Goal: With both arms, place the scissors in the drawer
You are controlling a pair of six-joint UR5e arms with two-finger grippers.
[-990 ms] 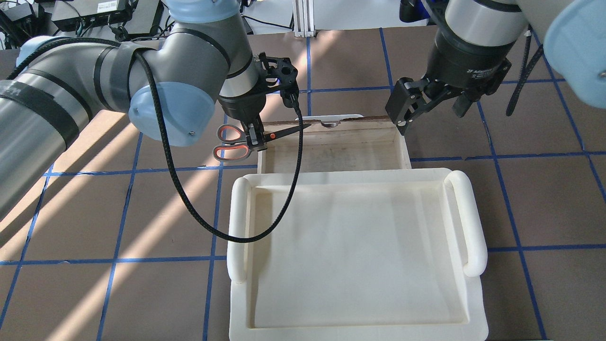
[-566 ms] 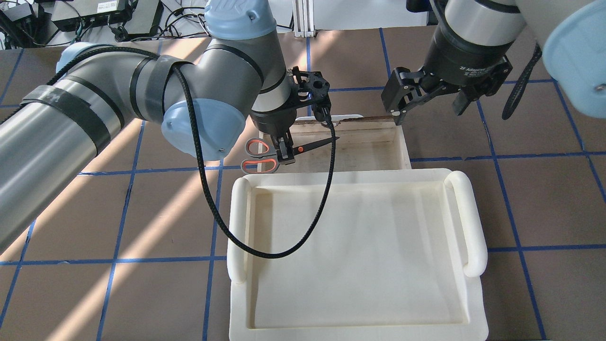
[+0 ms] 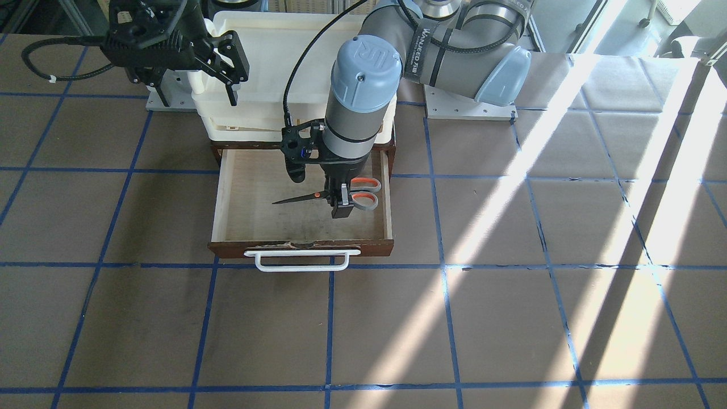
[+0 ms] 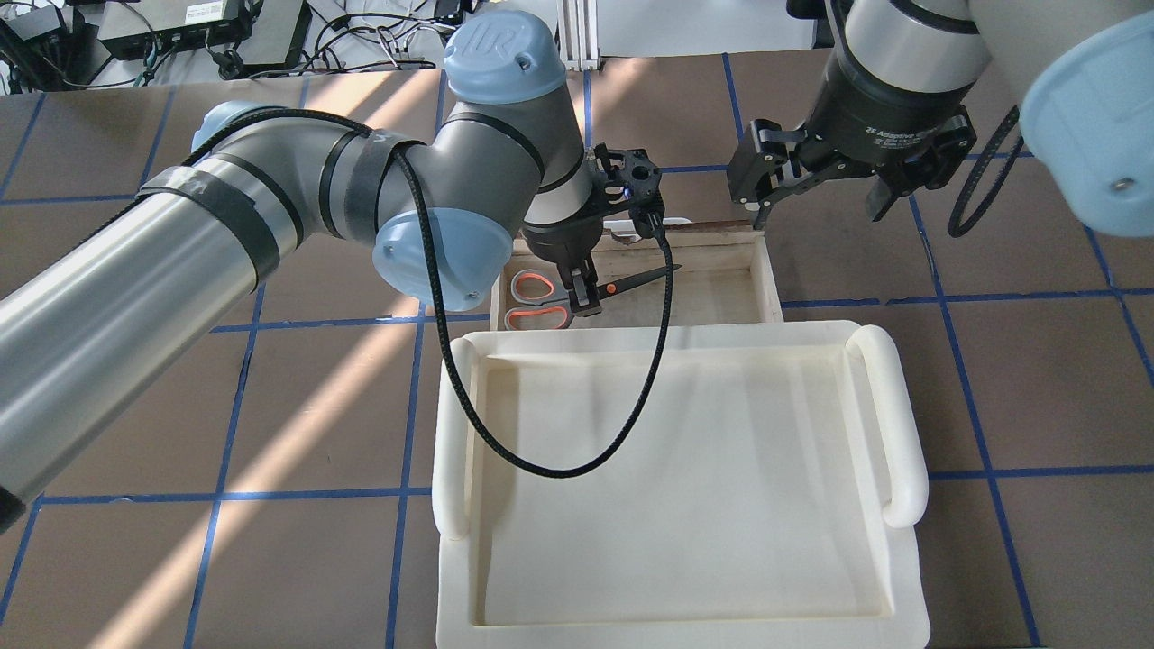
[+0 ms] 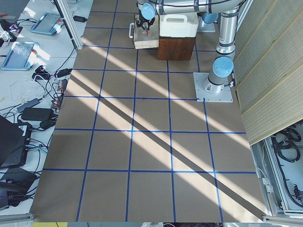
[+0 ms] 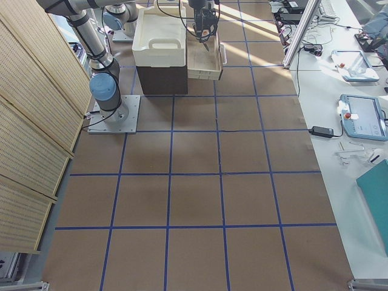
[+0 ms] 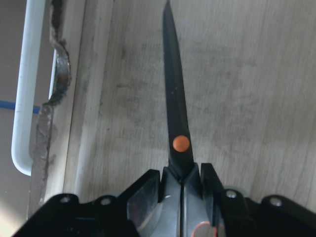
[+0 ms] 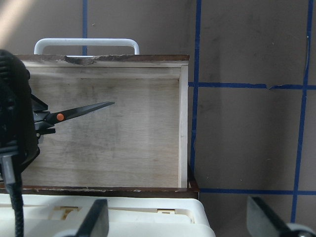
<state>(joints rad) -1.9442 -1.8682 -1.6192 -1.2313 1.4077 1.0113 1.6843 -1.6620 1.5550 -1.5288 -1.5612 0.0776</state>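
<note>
Fig.: drawer (image 3: 388, 190) open; L gripper (image 4: 586, 303) pinches scissors (image 4: 636, 278) at pivot near the middle (overhead view), blades toward 3; R gripper (image 4: 819, 200) wide, empty, at 1 o'clock; release not yet done.

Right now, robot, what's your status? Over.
Left claw shut on scissors, above open drawer. Right claw open, empty, raised aside. Cream tray not blocking.

Robotics lab, jointed robot arms (image 3: 448, 57), blue-taped grid table (image 3: 511, 227), teach pendants (image 6: 359, 115) alongside.
</note>
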